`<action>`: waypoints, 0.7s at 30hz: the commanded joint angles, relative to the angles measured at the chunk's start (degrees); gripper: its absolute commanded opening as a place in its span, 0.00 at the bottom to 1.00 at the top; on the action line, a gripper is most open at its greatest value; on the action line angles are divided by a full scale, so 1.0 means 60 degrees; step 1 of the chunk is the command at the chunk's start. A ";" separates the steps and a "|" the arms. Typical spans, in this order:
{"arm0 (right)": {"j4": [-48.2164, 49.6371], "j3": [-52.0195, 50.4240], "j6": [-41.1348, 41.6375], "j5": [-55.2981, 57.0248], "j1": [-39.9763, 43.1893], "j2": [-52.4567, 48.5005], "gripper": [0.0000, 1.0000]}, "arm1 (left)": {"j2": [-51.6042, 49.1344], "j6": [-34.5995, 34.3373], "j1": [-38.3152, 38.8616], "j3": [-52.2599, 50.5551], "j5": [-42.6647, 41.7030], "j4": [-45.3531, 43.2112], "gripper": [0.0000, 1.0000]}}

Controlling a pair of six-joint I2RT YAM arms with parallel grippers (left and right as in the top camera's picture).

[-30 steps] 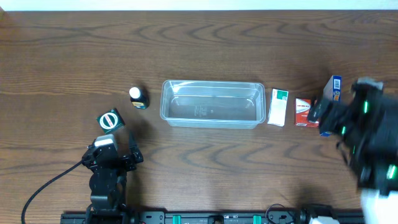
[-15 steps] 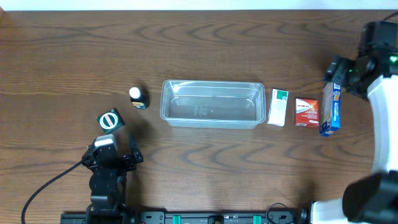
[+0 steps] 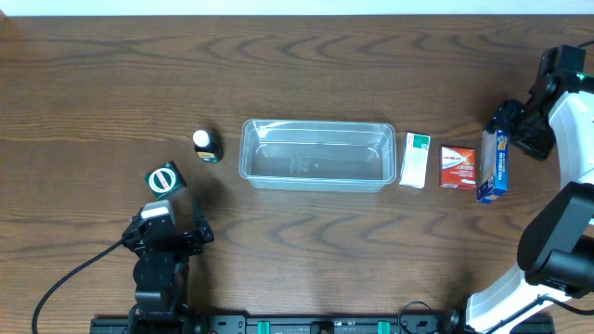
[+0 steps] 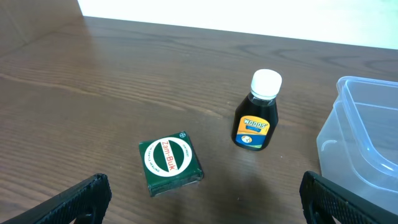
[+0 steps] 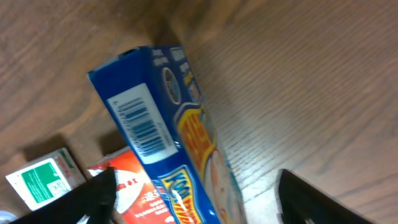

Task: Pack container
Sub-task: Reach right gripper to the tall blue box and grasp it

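Table: dark brown wood grain, carrying everything listed here.

Right arm: white, entering from the table's right edge and reaching in toward the right end of the row of boxes.

Left arm: black, low at the near left of the table, with a cable trailing off to the left.

Container: clear shallow tub with rounded corners, lying lengthwise in the middle of the table, nothing inside. The bottle stands apart on its left and the white box sits just beside its right end.

Right gripper: jaws apart, one finger on each side of the blue box. Bare table shows between one finger and the box, so there is no grip on it.

Left gripper: jaws spread wide, nothing between them, above the table near the green box.

Blue box: long and flat, standing on a thin edge at the right end of the row, just beside the red box. The barcode side faces the wrist camera.

White box: white with a green corner, lying flat between the container and the red box.

Red box: red and white, lying flat.

Green box: small and square, with a round white "Zam-Buk" label on top, left of the bottle and nearer the left arm.

Bottle: dark, white cap, yellow and blue "Woods" label, upright.
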State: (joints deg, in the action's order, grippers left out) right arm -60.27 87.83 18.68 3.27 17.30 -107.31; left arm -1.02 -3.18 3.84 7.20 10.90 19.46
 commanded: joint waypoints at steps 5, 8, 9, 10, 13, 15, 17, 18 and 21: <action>-0.0368 -0.0018 -0.0197 -0.0146 -0.0073 -0.0087 0.60 | 0.0004 -0.0120 -0.0040 -0.0182 0.0015 0.0102 0.98; -0.0135 -0.0182 -0.0193 -0.0153 -0.0073 -0.0138 0.53 | 0.0004 -0.0120 -0.0040 -0.0182 0.0015 0.0102 0.98; -0.0087 -0.0211 -0.0193 -0.0157 -0.0073 -0.0138 0.50 | 0.0004 -0.0120 -0.0040 -0.0182 0.0015 0.0102 0.98; -0.0087 -0.0219 -0.0193 -0.0157 -0.0073 -0.0138 0.45 | 0.0004 -0.0120 -0.0040 -0.0182 0.0015 0.0102 0.98; -0.0233 -0.0277 -0.0197 -0.0153 -0.0073 -0.0138 0.39 | 0.0004 -0.0120 -0.0040 -0.0182 0.0015 0.0102 0.98; -0.0273 -0.0430 -0.0197 -0.0087 -0.0069 -0.0138 0.42 | 0.0004 -0.0120 -0.0040 -0.0182 0.0015 0.0102 0.98; -0.0109 -0.0597 -0.0197 -0.0015 -0.0066 -0.0138 0.40 | 0.0004 -0.0120 -0.0040 -0.0182 0.0015 0.0102 0.98; -0.0011 -0.0667 -0.0193 -0.0025 -0.0066 -0.0138 0.40 | 0.0004 -0.0120 -0.0040 -0.0182 0.0015 0.0102 0.98; -0.0007 -0.0718 -0.0193 -0.0127 -0.0073 -0.0138 0.36 | 0.0004 -0.0120 -0.0040 -0.0182 0.0015 0.0102 0.98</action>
State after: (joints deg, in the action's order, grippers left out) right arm -60.40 84.16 17.50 2.31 17.28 -107.44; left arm -1.02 -3.18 3.84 7.20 10.90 19.46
